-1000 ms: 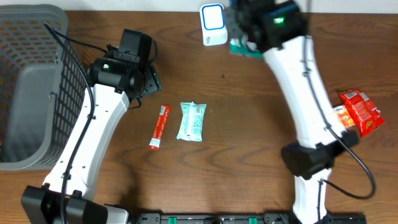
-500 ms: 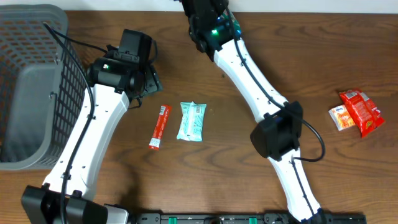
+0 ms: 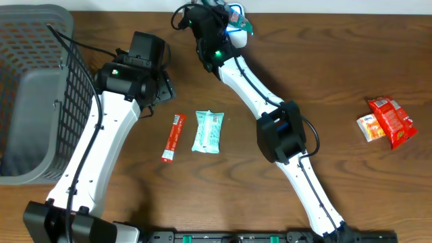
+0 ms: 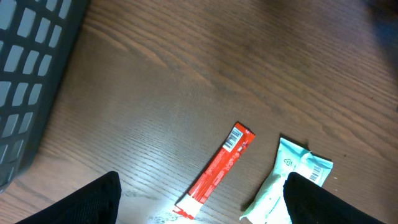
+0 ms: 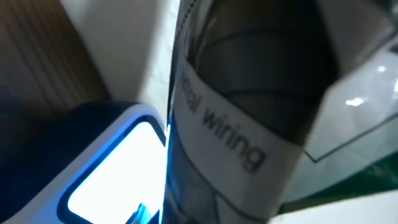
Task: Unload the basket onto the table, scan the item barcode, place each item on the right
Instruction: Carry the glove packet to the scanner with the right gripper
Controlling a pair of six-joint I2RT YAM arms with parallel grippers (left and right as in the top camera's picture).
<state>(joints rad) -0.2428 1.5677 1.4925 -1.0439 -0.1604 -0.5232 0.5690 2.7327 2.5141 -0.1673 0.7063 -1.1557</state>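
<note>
Around: I see a red stick packet [image 3: 173, 137] and a pale mint packet [image 3: 207, 131] lying side by side, not touching, in the middle of the table [image 3: 378, 202]. A red snack bag [image 3: 393, 120] lies against a small orange-and-white packet [image 3: 369, 128] at the right. A grey mesh basket [image 3: 67, 101] sits at the left.
In the way: my right arm runs diagonally across the wood, and its wrist and the held packet cover part of the scanner [image 5: 115, 177] from overhead.
Change: 1 second ago the right arm came in from the right, with the item just below and right of the scanner. Now it has swung left and sits over the scanner at the far edge. The left arm and the 4 loose items have not moved.
Right gripper [image 3: 233, 23]: closed on the labelled packet [image 5: 230, 137] (I can read "wiring" on it); its fingers are too blurred to make out.
Task item: the labelled packet hangs right in front of the scanner's lit, blue-rimmed window; I cannot tell whether they touch.
Left gripper [image 4: 202, 186]: spread wide, empty, hovering above the red stick packet.
</note>
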